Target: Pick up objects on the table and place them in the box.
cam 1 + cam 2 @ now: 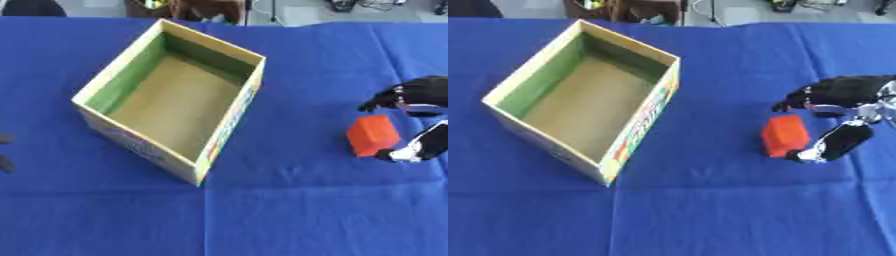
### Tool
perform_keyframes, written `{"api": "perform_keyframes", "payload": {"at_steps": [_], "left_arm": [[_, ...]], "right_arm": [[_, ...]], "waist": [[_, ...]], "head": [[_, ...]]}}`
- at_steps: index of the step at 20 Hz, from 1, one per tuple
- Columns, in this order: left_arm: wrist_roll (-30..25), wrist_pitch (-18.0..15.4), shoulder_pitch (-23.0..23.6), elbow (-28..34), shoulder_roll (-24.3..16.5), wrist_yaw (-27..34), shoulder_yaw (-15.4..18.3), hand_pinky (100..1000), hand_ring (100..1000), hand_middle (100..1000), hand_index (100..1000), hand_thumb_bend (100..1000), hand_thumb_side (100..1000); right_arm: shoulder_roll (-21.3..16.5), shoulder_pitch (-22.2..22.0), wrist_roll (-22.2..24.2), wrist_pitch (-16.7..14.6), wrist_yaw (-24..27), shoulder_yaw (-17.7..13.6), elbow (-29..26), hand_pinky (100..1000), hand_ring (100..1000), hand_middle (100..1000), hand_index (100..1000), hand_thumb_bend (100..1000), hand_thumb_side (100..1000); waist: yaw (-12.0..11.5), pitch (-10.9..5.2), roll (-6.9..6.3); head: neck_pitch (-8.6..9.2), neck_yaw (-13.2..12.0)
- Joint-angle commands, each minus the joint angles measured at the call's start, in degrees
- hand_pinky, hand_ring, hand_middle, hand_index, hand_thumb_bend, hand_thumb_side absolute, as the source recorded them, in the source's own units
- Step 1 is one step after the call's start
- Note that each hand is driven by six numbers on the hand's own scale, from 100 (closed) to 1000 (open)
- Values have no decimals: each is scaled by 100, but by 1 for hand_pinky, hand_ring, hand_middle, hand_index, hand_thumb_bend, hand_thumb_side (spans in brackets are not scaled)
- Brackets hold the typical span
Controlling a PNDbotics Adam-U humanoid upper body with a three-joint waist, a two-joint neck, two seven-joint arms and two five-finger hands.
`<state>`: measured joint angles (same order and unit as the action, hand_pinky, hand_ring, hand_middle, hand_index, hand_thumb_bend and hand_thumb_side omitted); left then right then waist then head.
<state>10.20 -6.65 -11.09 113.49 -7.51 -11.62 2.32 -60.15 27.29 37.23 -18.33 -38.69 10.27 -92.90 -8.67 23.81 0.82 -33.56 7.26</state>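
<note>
Right eye view: right hand brackets orange block, box well apart.

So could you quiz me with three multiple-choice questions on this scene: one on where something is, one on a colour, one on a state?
1. Where is the block relative to the box?
A. inside it
B. to its right, on the cloth
C. to its left

2. What colour is the block?
A. orange-red
B. green
C. white

3. What does the box hold?
A. the block
B. several things
C. nothing visible

Answers:
1 B: it sits on the blue cloth by the right hand.
2 A: it shows orange-red.
3 C: only its bare floor shows.
</note>
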Motion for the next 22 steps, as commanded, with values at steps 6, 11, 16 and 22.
{"api": "perform_keyframes", "payload": {"at_steps": [6,11,16,22], "left_arm": [[-26,-8,-38,110,-34,12,-16,315,568,621,758,100,849],[-28,-8,-39,110,-36,12,-17,315,569,622,758,100,850],[-38,-2,-42,110,-37,10,-18,315,570,623,758,100,850],[-36,1,-50,110,-39,11,-13,316,571,623,757,100,851]], "right_arm": [[-58,112,-60,-36,-45,-10,147,834,843,627,856,359,684],[-12,170,-412,130,137,-144,81,779,743,446,589,186,565],[5,173,-847,452,223,-252,51,716,639,358,468,100,433],[19,151,-1367,697,336,-354,-108,697,593,312,413,100,368]], "waist": [[-17,-93,7],[-8,-95,4],[-7,-96,8],[13,-98,16]], "head": [[53,15],[45,2],[49,-8],[62,-21]]}}
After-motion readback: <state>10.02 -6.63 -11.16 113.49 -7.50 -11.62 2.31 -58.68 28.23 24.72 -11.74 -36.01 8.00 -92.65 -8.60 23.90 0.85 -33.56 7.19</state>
